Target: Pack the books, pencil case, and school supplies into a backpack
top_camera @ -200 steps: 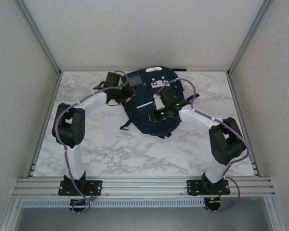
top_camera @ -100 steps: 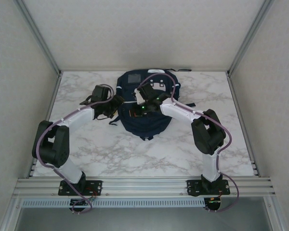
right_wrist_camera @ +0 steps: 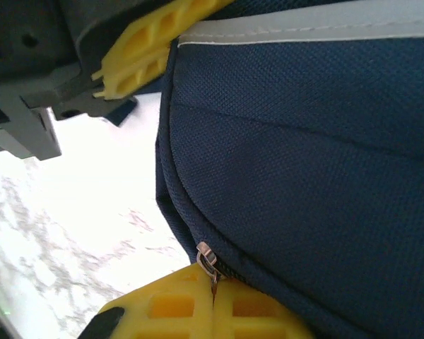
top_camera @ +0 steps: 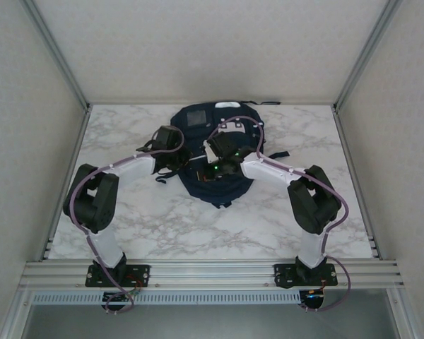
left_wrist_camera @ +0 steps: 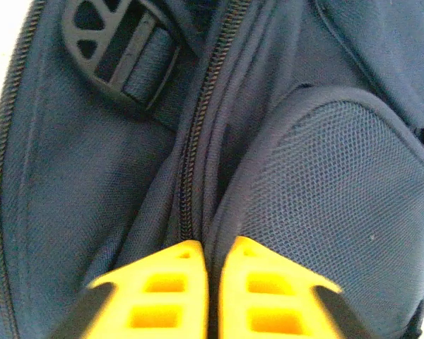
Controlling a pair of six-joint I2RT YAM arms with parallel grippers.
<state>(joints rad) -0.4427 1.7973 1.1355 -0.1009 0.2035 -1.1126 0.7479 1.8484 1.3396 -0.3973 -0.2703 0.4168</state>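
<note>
backpack (top_camera: 230, 189): lies on the counter (top_camera: 127, 226), upper centre of the top view, with the grey patch (top_camera: 197, 117) at its far end. Both arms reach onto it.
left claw (left_wrist_camera: 210, 248): closed. The yellow fingertips meet at bottom centre of the left wrist view, right on the zip (left_wrist_camera: 196, 141) seam of the backpack. Cannot tell whether cloth or zip is pinched between them.
right claw (right_wrist_camera: 213, 288): closed, gripping the zip pull (right_wrist_camera: 207, 256). The small metal pull sits at the tips, bottom centre of the right wrist view, where a zip line curves along the backpack's edge.
claw spacing: near each other. In the top view the left claw is at the backpack's left edge, just left of the right claw. A yellow finger of the left claw shows upper left in the right wrist view, against the backpack's edge beside the white trim (right_wrist_camera: 304, 25).
buckle (left_wrist_camera: 116, 49): black plastic, upper left of the left wrist view, on a strap over the navy cloth.
mesh pocket (left_wrist_camera: 325, 212): right half of the left wrist view, just right of the zip seam.
zip: teeth look joined above the left claw's tips.
counter: white-grey marble, lower left of the right wrist view, beside the backpack.
</note>
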